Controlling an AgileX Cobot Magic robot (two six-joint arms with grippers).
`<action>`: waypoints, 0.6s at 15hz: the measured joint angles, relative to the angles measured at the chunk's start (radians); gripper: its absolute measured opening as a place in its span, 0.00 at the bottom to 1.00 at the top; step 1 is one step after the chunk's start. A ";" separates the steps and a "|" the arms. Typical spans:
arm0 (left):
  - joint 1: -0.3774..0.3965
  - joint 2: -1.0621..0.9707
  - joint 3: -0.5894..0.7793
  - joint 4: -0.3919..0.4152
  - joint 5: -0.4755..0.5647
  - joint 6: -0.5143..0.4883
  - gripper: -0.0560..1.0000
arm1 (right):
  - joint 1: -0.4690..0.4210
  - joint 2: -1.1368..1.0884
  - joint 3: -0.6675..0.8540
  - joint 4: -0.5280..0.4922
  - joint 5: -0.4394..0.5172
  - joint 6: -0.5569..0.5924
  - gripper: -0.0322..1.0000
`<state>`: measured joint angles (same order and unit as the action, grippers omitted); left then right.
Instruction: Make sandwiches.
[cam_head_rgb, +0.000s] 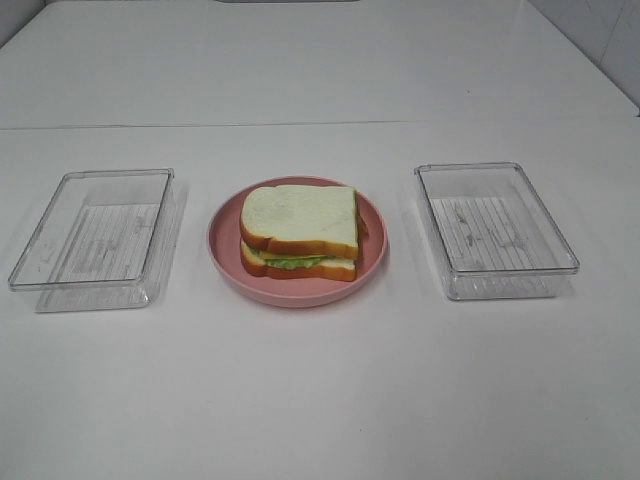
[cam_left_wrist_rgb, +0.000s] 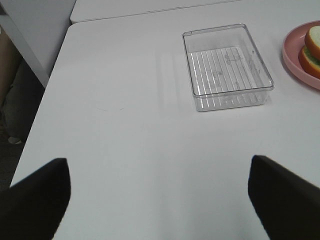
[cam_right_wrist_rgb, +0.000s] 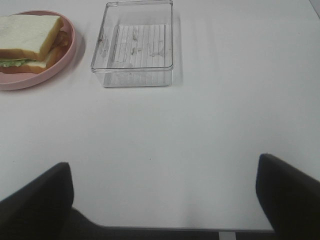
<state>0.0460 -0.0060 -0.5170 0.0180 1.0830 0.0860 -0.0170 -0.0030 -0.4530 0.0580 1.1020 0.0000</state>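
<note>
The sandwich (cam_head_rgb: 300, 232) sits assembled on the pink plate (cam_head_rgb: 225, 250), so I hold both grippers (cam_left_wrist_rgb: 157, 200) (cam_right_wrist_rgb: 162, 200) released, clear of it.

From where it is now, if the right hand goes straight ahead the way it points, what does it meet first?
Probably the right clear container. The open right hand points across bare white table toward it, and nothing lies between. The pink plate with the sandwich sits off to one side of that line.
</note>
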 joint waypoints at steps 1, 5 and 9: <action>0.000 0.000 0.000 0.000 0.000 0.000 0.89 | 0.000 0.000 0.000 0.000 0.000 0.000 0.95; 0.000 0.000 0.000 0.000 0.000 0.000 0.89 | 0.000 0.000 0.000 0.000 0.000 0.000 0.95; 0.028 0.000 0.000 -0.010 -0.001 0.000 0.89 | 0.000 0.000 0.000 0.001 0.000 0.000 0.95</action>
<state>0.0740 -0.0060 -0.5170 0.0080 1.0820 0.0860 -0.0170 -0.0030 -0.4530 0.0590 1.1020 0.0000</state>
